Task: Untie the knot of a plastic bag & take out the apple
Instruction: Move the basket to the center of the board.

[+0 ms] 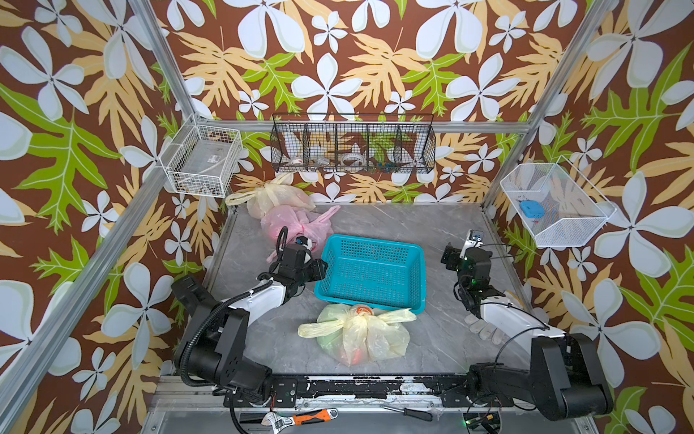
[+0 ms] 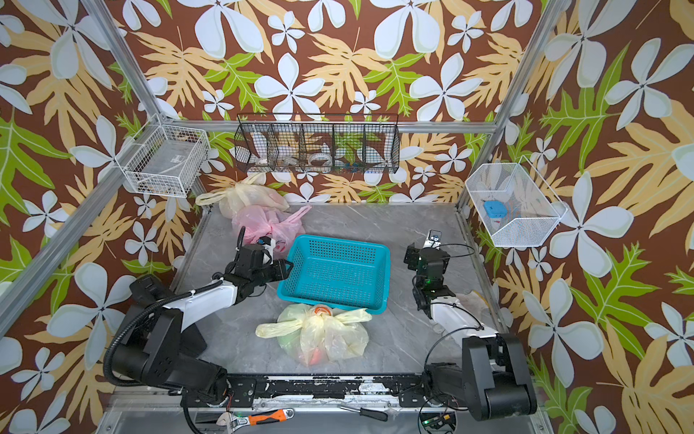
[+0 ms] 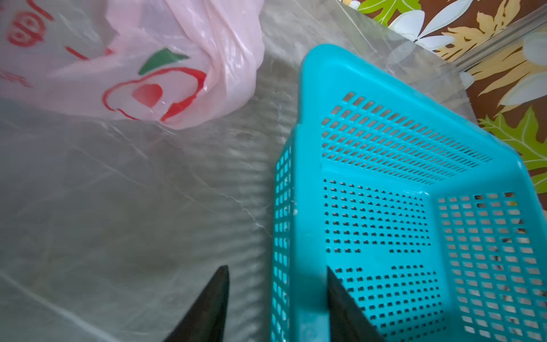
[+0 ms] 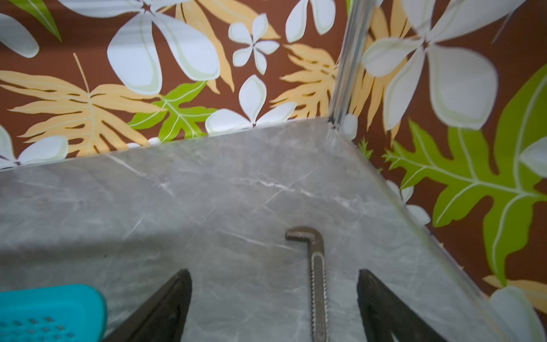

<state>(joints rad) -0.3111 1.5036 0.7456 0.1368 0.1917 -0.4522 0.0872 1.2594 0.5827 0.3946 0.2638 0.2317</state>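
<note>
- Nearest, below the tabletop's front edge, an orange-handled adjustable wrench point(image 1: 300, 417) and a screwdriver point(image 1: 409, 413) lay on the metal ledge. The wrench's head was to the right of a cable.
- A white glove point(image 1: 484, 330) lay flat under the right arm, half covered by it.
- The knotted yellow bag point(image 1: 360, 334) sat near the front middle of the grey marbled tabletop point(image 1: 394, 225). Its top pressed against the near wall of the teal basket point(image 1: 375, 241), and its tied ears stuck out sideways.
- Red and green lumps showed through the thin, crinkled film; which one was the apple could not be told.
- Bare tabletop lay open on both sides of that bag.
- The left hand point(image 3: 278, 268) was released, its jaws astride the basket's left rim, one finger inside and one outside. The outer finger stood clear of the perforated plastic wall.
- The right hand point(image 4: 273, 271) was released and empty, over bare tabletop well to the right of the basket.
- A toothed, hooked metal bar point(image 4: 318, 281) lay on the tabletop below the right hand, its lower end cut off by the frame.
- Farther, a glossy pink bag point(image 1: 300, 221) printed in red and green lay near the basket's far-left corner, overlapping a second yellow bag point(image 1: 278, 195) in the far-left corner.
- A black wire rack point(image 1: 353, 142) hung on the back wall, and a white wire basket point(image 1: 202, 161) and a white mesh basket point(image 1: 555, 203) hung on the side walls. Their contents were too small to identify.
</note>
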